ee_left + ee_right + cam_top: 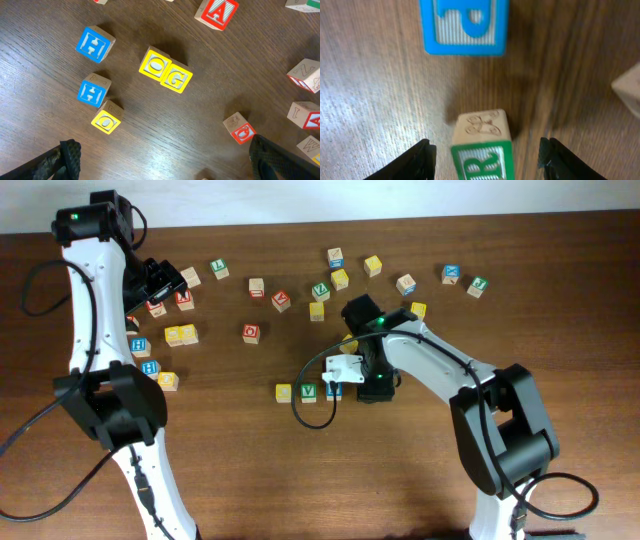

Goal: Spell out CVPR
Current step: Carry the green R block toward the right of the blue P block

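On the dark wooden table (230,470), the overhead view shows a short row: a yellow wooden letter cube (283,392), then a green wooden cube with V (308,391), then a blue edge half covered by the right arm. The right wrist view shows what the overhead view hides. The blue wooden cube with P (465,25) lies at the top. Just below it, apart by a strip of bare table, stands the green wooden cube with R (481,150). The right gripper (487,152) has its fingers spread on both sides of this R cube. Table shows between each finger and the cube, so the gripper does not hold the cube.

The left gripper (162,165) hangs over the loose cubes at the far left of the table, with its jaws wide apart and nothing between them. Its wrist view lets the letters be read more clearly there: two blue cubes with H (95,44), a pair of yellow cubes touching each other (166,71), the right one with G, and a small red cube (239,128) near the right fingertip.
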Controlling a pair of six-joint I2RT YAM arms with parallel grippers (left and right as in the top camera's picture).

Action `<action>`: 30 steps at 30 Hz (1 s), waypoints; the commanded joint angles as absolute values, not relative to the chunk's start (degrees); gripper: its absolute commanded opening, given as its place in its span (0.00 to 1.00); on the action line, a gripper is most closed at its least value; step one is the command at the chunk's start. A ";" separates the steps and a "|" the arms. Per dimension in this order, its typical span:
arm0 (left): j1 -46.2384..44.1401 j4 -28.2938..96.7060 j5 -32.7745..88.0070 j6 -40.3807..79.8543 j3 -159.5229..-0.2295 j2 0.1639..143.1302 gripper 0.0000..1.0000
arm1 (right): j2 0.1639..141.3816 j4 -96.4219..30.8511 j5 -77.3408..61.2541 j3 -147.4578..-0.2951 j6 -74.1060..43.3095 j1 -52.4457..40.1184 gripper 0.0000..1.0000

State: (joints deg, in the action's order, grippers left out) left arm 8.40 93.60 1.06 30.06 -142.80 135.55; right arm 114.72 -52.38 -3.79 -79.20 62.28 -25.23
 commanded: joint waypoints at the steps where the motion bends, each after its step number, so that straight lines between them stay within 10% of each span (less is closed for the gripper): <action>1: 8.91 93.54 0.40 30.79 -143.39 135.33 0.99 | 114.80 -52.42 -4.32 -78.63 60.31 -24.25 0.56; 14: 8.91 93.54 0.40 30.79 -143.39 135.33 0.99 | 114.80 -50.48 -7.16 -78.63 52.93 -24.25 0.42; 24: 8.91 93.54 0.40 30.79 -143.39 135.33 0.99 | 114.80 -49.23 -8.60 -78.63 10.83 -24.34 0.19; 30: 8.91 93.54 0.40 30.79 -143.39 135.33 0.99 | 114.80 -49.47 -11.03 -78.63 6.52 -24.34 0.38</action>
